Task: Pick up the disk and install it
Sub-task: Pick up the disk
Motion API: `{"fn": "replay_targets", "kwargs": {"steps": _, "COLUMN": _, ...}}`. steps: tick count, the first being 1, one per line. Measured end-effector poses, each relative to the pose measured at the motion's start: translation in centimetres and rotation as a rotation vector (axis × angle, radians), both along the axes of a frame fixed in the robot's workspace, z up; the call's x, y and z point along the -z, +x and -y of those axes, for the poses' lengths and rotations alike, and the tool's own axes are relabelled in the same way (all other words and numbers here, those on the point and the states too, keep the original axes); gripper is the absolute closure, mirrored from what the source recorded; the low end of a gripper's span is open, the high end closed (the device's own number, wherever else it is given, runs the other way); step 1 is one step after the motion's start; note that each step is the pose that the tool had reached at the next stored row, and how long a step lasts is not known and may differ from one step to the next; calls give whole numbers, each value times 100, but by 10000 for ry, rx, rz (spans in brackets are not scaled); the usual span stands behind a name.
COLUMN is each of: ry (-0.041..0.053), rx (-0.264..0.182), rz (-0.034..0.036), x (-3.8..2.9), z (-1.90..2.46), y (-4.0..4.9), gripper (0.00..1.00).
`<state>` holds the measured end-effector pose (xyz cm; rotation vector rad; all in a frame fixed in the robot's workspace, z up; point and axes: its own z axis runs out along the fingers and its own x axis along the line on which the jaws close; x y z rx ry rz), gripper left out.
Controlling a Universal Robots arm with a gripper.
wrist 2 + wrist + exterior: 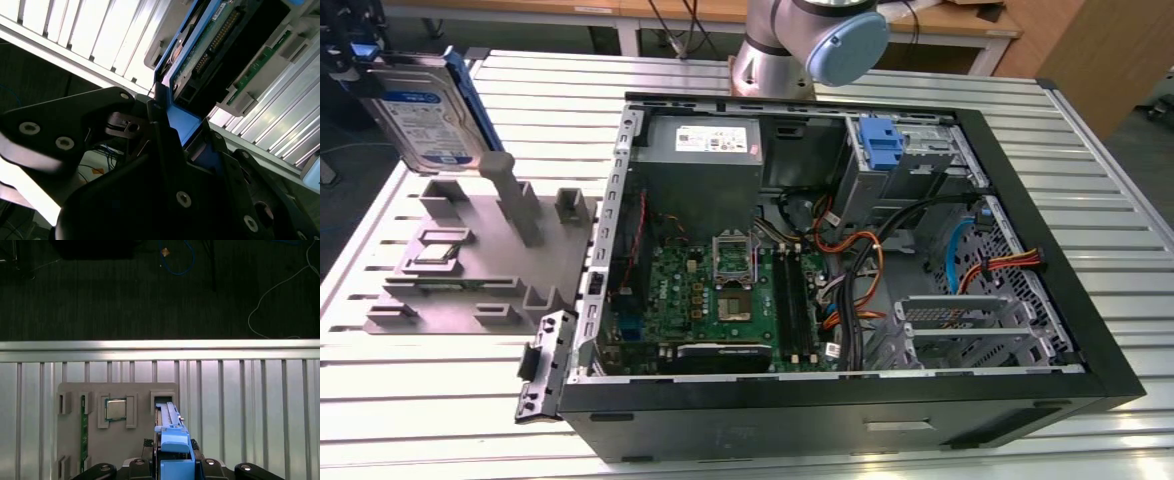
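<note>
Exterior view: gripper is holding the disk upright at ten o'clock from the computer case. Narrow edge grip is likely risking tilt or slip.

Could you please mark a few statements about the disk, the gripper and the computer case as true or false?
1. The gripper is shut on the disk at its blue carrier. True.
2. The disk is installed in the computer case. False: it stands upright outside the case, at the grey fixture.
3. A processor chip lies in the grey fixture. True.
4. The computer case is closed. False: it is open, with its motherboard showing.
</note>
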<state>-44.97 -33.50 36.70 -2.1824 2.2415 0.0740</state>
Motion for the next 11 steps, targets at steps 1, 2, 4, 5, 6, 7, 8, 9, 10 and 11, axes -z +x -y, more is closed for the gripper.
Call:
{"fn": "replay_targets", "kwargs": {"steps": 1, "ry": 0, "rx": 0, "rz": 1, "x": -5, "z": 0, "y": 0, "gripper": 63}}
{"fn": "replay_targets", "kwargs": {"steps": 2, "ry": 0, "rx": 0, "rz": 0, "x": -10, "z": 0, "y": 0, "gripper": 63}}
{"fn": "replay_targets", "kwargs": {"steps": 4, "ry": 0, "rx": 0, "rz": 0, "x": -18, "z": 0, "y": 0, "gripper": 63}}
{"fn": "replay_targets", "kwargs": {"steps": 5, "ry": 0, "rx": 0, "rz": 0, "x": -23, "z": 0, "y": 0, "gripper": 63}}
{"fn": "replay_targets", "kwargs": {"steps": 6, "ry": 0, "rx": 0, "rz": 0, "x": -27, "z": 0, "y": 0, "gripper": 63}}
{"fn": "replay_targets", "kwargs": {"steps": 7, "ry": 0, "rx": 0, "rz": 0, "x": -30, "z": 0, "y": 0, "gripper": 63}}
{"fn": "replay_targets", "kwargs": {"steps": 8, "ry": 0, "rx": 0, "rz": 0, "x": -34, "z": 0, "y": 0, "gripper": 63}}
{"fn": "replay_targets", "kwargs": {"steps": 9, "ry": 0, "rx": 1, "rz": 1, "x": -37, "z": 0, "y": 0, "gripper": 63}}
{"fn": "replay_targets", "kwargs": {"steps": 10, "ry": 0, "rx": 0, "rz": 1, "x": -41, "z": 0, "y": 0, "gripper": 63}}
{"fn": "replay_targets", "kwargs": {"steps": 11, "ry": 0, "rx": 0, "rz": 0, "x": -46, "z": 0, "y": 0, "gripper": 63}}
